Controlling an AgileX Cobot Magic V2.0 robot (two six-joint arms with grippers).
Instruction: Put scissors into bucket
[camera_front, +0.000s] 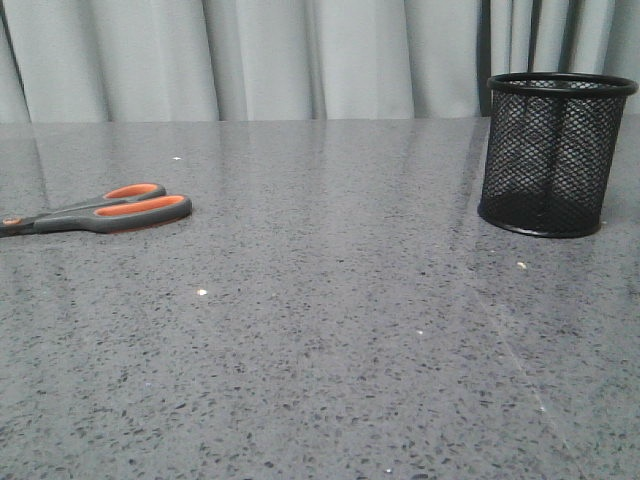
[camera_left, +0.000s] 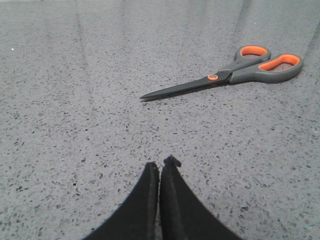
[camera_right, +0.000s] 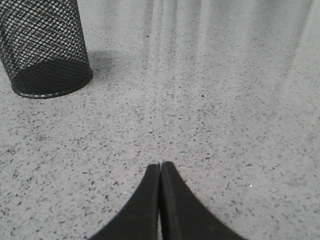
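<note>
Across the whole front view spreads the grey speckled stone-look table (camera_front: 330, 340), glossy enough to mirror the pale grey pleated curtain (camera_front: 300, 55) that hangs behind it along the top of the frame. At the upper right of that view stands the bucket (camera_front: 555, 155), a black wire-mesh cylinder with a solid black rim and base, upright and with nothing inside it; the right wrist view catches its lower part in the upper left corner. At the left edge of the front view, well apart from the bucket, the scissors (camera_front: 105, 210) with dark grey handles, orange-lined loops and slim dark blades lie flat and closed on the table, blade tips cut off by the frame. In the left wrist view they lie at the upper right. The left gripper (camera_left: 160, 164) has its black fingers pressed together, holding nothing, above bare table. The right gripper (camera_right: 160, 164) is likewise closed and empty.
</note>
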